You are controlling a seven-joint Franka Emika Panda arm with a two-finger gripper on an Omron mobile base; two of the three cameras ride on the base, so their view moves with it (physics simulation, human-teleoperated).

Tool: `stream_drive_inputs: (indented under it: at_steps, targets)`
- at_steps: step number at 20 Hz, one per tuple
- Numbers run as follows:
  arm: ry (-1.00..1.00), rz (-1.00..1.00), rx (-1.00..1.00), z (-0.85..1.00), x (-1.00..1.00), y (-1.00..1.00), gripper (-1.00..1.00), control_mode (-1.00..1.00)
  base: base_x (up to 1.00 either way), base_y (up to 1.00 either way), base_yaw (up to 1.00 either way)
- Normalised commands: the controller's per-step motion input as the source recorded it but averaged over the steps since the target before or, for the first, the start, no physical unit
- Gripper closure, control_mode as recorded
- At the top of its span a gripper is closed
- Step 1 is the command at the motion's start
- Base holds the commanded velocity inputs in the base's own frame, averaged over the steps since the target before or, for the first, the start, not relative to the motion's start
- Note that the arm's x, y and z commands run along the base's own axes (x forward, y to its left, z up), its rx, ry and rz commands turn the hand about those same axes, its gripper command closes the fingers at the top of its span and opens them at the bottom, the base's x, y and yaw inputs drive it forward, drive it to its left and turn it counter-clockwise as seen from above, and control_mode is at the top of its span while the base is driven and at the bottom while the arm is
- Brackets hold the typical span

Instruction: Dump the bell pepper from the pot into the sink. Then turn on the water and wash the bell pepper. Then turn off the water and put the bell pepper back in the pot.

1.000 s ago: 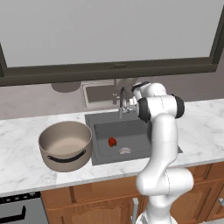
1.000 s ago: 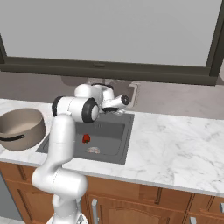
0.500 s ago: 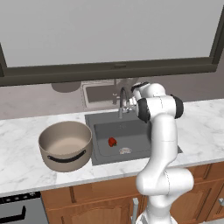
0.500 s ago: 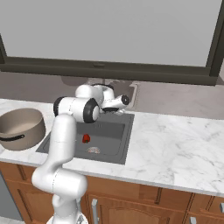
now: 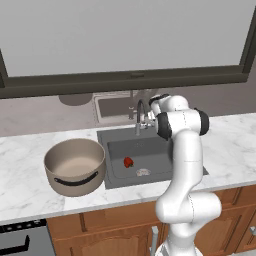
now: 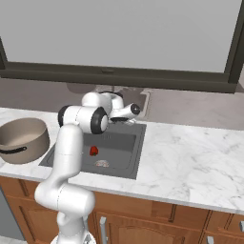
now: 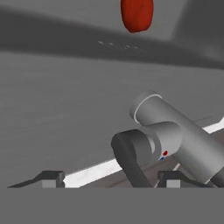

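The small red bell pepper (image 5: 128,162) (image 6: 94,151) lies on the floor of the dark grey sink (image 5: 165,149) (image 6: 125,143), near the round metal drain (image 5: 143,172). The beige pot (image 5: 75,167) (image 6: 19,138) stands upright on the counter left of the sink. My gripper (image 5: 150,113) (image 7: 111,179) is at the curved grey faucet (image 5: 139,117) behind the basin. It is open, and its two tips (image 7: 52,178) straddle the faucet's dark handle lever (image 7: 131,162). In the hand view the pepper (image 7: 137,13) sits at the top.
A smaller, paler brownish reflection of the sink shows in the wall under the window. Marble counter (image 6: 190,157) stretches to the right of the sink. A stove edge (image 5: 20,240) shows at the lower left.
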Motion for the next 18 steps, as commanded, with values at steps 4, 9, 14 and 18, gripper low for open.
stream_drive_inputs:
  at_steps: [4,9,14,18]
  targets:
    - [0.00,-0.08,0.00,-0.13,0.02,0.00,1.00,-1.00,0.00,0.00,0.00]
    - [0.00,-0.08,0.00,-0.11,0.00,-0.15,1.00,-1.00,0.00,0.00,0.00]
    - [0.03,-0.05,0.00,-0.12,0.00,-0.43,1.00,-1.00,0.00,0.00,0.00]
    - [0.05,-0.06,0.00,-0.15,0.00,-0.61,1.00,-1.00,0.00,0.00,0.00]
